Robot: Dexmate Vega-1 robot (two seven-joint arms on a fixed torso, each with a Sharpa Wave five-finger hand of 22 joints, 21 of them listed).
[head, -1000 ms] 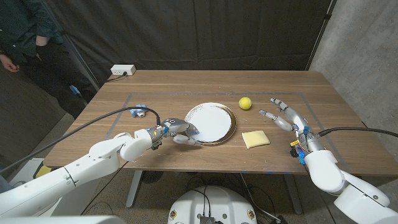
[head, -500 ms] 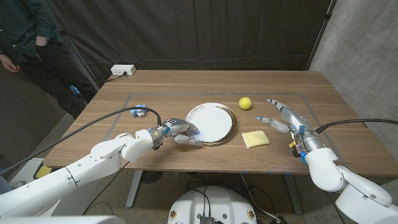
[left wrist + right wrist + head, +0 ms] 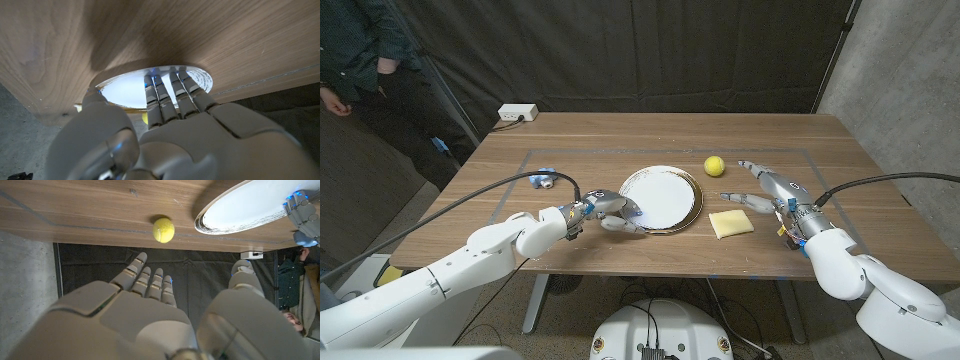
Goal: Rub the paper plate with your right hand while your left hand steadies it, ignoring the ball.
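Paper plate (image 3: 662, 198) sitting mid-table, your left hand (image 3: 611, 212) pressing its near-left rim | your right hand (image 3: 768, 190), empty and fingers spread, drifting plate-ward past the yellow sponge (image 3: 731, 223) | rubbing not started; keep off the ball (image 3: 714, 166).

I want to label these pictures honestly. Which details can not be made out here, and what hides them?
- Whether the left robot hand presses the plate: head view, too small; left wrist view, the fingers cover the contact.
- The sponge under the right robot hand: right wrist view, palm blocks it.
- The plate's rim pattern: too small.
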